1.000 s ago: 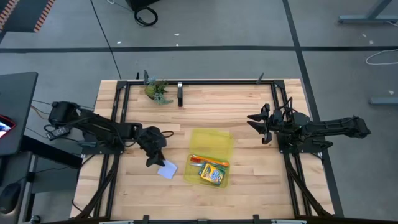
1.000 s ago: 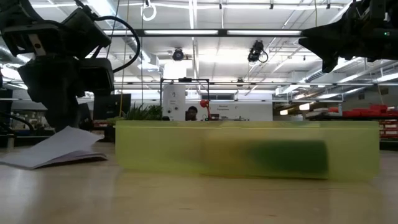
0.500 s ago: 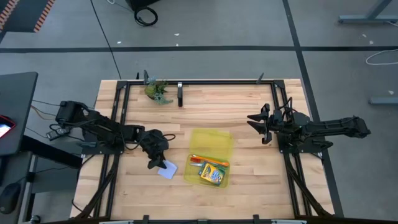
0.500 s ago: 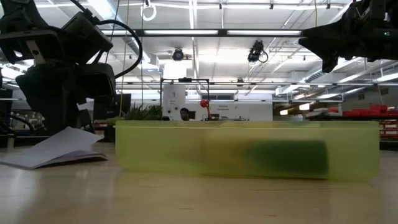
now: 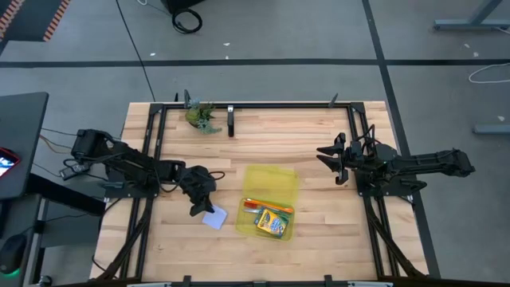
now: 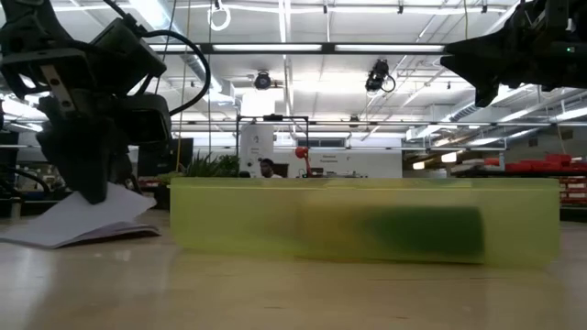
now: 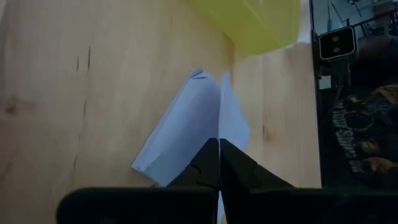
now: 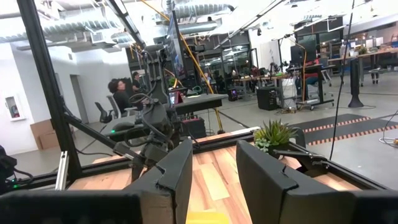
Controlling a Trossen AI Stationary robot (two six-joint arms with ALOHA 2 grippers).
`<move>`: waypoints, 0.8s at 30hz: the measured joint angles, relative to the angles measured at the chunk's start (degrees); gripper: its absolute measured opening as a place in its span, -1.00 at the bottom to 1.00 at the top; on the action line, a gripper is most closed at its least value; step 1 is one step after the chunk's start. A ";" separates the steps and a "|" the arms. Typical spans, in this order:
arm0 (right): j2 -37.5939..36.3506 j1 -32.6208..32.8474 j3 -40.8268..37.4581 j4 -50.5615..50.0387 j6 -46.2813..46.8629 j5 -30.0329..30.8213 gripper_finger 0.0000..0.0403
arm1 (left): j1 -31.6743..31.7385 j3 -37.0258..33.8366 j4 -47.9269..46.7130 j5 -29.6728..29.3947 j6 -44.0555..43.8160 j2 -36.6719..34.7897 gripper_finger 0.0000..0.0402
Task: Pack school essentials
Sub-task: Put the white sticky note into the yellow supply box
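Observation:
A pale blue square note pad lies on the wooden table, left of the translucent yellow case. My left gripper is shut on the pad's left part. In the low view the pad rests on the table with its upper sheets raised under the gripper. The yellow-green crayon box and an orange pencil lie in the case's near half. My right gripper waits open above the table's right side, holding nothing. My left gripper pinches the note pad between its two fingertips, on a raised ridge of paper near the pad's left edge. The fingers slant down from the table's left. One sheet or several, I cannot tell. The pad's underside stays on the table.
A green leafy clump sits at the table's far edge, left of centre. A black frame rail runs round the table. Bare wood lies between the case and the right arm.
My left gripper has shut on the note pad's left part, after sinking slightly onto it. The pad stays where it was on the table.

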 joint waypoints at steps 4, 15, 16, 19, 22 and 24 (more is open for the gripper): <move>-0.01 0.01 0.00 0.00 0.00 0.00 -0.35 | 0.53 0.00 0.00 -0.32 0.50 0.00 -0.96; -0.01 0.01 0.00 -0.01 0.00 -0.01 -0.35 | 1.05 0.00 -0.50 0.56 -0.43 -4.95 -0.98; -0.01 0.02 0.00 -0.01 0.00 0.01 -0.35 | 1.05 0.00 -0.58 0.58 -0.69 -5.68 -0.98; 0.01 0.02 0.00 -0.01 0.00 0.01 -0.35 | 1.05 0.02 -1.15 0.60 -1.80 -7.79 -0.99; -0.01 0.02 0.00 0.01 0.00 0.01 -0.35 | 1.05 0.82 -2.54 0.58 -2.55 -9.20 -0.98; -0.01 0.00 0.00 -0.01 0.00 0.00 -0.35 | 1.05 2.54 -4.66 0.62 -2.50 -9.57 -0.98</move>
